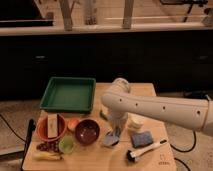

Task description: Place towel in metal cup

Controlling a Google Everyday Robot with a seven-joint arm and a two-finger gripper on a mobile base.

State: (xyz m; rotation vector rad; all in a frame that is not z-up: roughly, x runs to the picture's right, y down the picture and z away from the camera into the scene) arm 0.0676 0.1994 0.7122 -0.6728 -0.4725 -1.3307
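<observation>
Kitchen-like setting, wooden worktop carrying green tray, maroon bowl, sponge and dish brush, dark cabinets behind, gripper low over the worktop's middle

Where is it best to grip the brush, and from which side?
Probably mid-handle, from above: the brush lies flat, its thin white handle slanting up toward the right, dark head at the lower end. The tool hangs beside it, over the towel.

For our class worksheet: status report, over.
Gripper low over table centre, at towel. Towel outside cup. Cup just right of gripper. Sponge in front of cup.
</observation>
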